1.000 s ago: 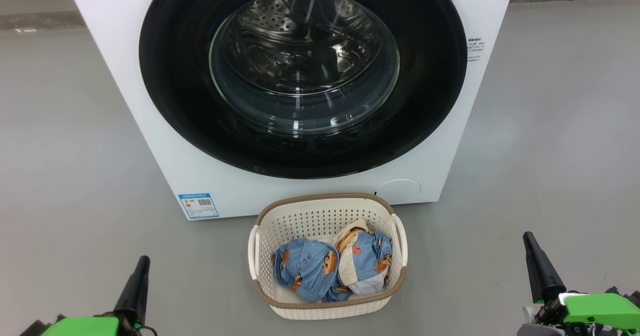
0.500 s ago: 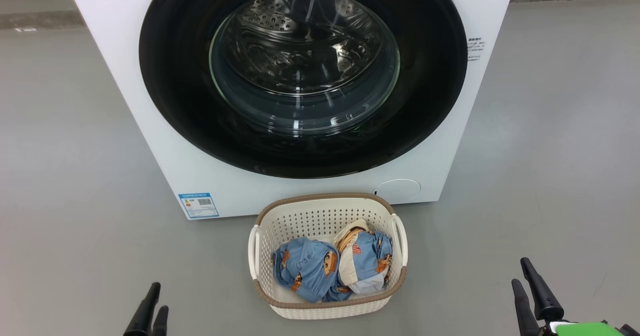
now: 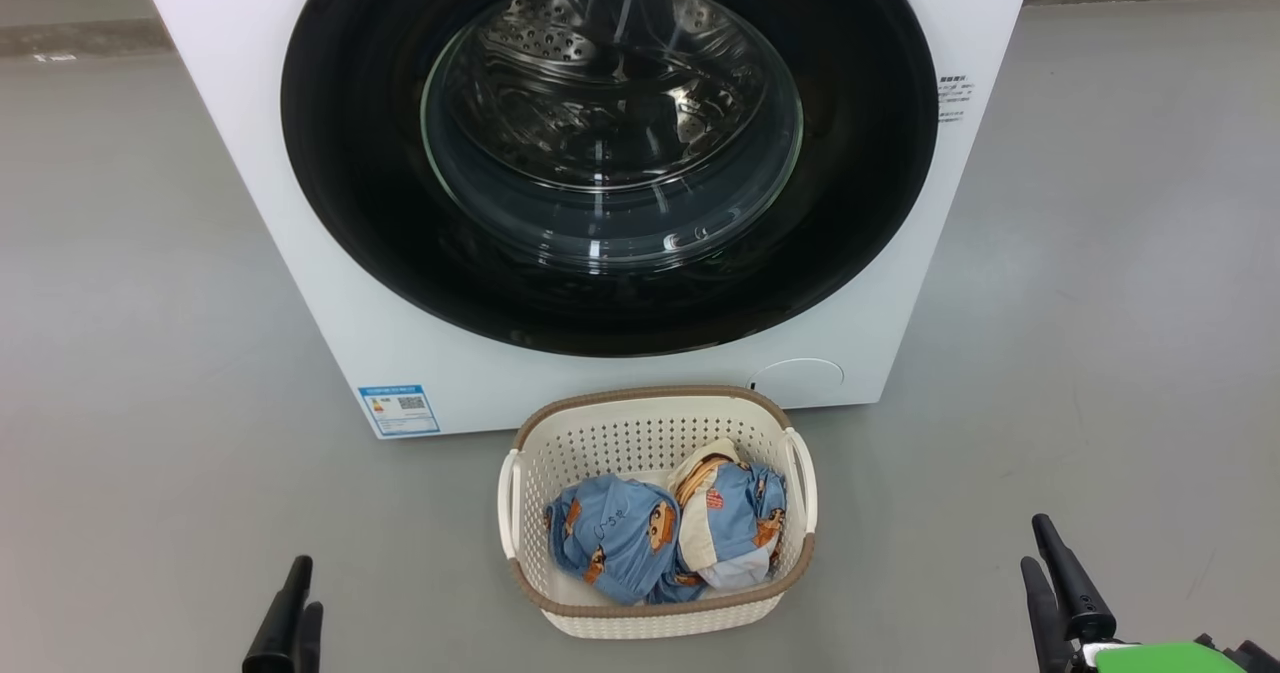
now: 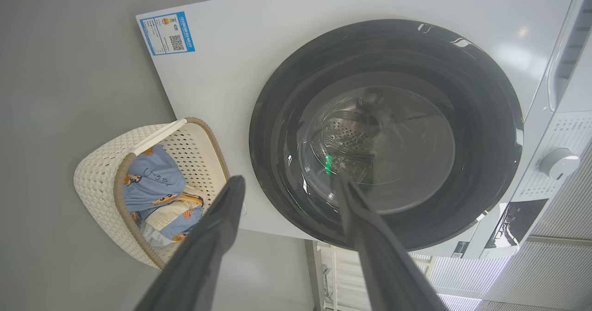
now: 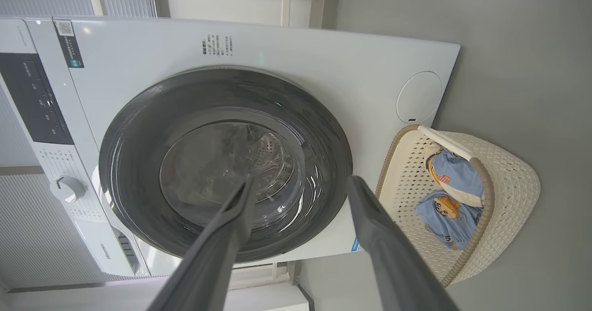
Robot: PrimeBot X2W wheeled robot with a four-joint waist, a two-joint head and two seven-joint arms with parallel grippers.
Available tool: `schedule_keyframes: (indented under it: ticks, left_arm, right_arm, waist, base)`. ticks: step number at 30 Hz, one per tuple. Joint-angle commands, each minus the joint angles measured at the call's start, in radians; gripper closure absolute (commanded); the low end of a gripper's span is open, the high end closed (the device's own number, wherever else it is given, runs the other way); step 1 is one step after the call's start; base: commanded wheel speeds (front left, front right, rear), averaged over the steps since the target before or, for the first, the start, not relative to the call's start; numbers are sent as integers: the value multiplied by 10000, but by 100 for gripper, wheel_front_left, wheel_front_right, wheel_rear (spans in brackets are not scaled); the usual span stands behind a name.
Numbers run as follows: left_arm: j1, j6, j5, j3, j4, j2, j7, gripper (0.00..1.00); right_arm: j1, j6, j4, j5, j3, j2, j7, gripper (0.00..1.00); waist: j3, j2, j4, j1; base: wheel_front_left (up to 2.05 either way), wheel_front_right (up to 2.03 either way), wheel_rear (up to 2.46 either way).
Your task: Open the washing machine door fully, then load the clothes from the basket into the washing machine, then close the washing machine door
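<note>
The left claw [image 4: 290, 181] has its two dark fingers spread apart, with only air between them. The right claw [image 5: 300, 181] is spread apart the same way. In the head view both claws sit low down, one on each side of the basket [image 3: 650, 395], and neither one touches it.

The basket stands on the grey floor [image 3: 150, 353], just in front of the washing machine [image 3: 330, 323]. Inside the basket lie the clothes [image 3: 655, 538], bunched up in two soft lumps side by side. They are light blue with little orange-brown cartoon faces, and some cream cloth shows on the right lump.

The washing machine door [image 3: 350, 153] is shut flat against the machine. Through its round glass window [image 3: 610, 183] you can see the shiny drum [image 3: 560, 43] with its small holes. A blue sticker [image 3: 398, 409] sits on the low left corner of the machine's front.
</note>
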State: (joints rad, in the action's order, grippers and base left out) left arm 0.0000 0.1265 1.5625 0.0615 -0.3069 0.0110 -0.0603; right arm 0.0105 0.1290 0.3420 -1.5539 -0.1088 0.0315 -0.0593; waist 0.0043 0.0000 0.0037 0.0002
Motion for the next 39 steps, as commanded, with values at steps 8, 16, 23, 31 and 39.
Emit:
schedule_keyframes:
  ticks: [8,16,23,31,39]
  left_arm:
    - [-217,17,-1225,12,493,299,322,0]
    - [-200,18,-2241,10,602,324,527,0]
    - [-177,20,-3410,14,751,355,732,0]
    - [-142,22,-4447,9,892,349,968,0]
    - [-140,24,-5476,-10,1014,400,1203,0]
  right_arm:
    - [404,4,-226,1263,228,137,326,0]
    - [493,5,-186,2355,325,156,531,0]
    - [557,6,-261,3520,531,223,734,0]
    - [581,7,-275,4773,692,284,969,0]
    - [654,8,-255,5845,867,329,1203,0]
  waist:
    - [18,0,23,-1]
    - [31,0,43,-1]
    - [37,0,65,-1]
    - [52,0,78,-1]
    - [90,0,79,-1]
  base:
    - [0,0,0]
    - [0,0,0]
    - [0,0,0]
    - [0,0,0]
    - [0,0,0]
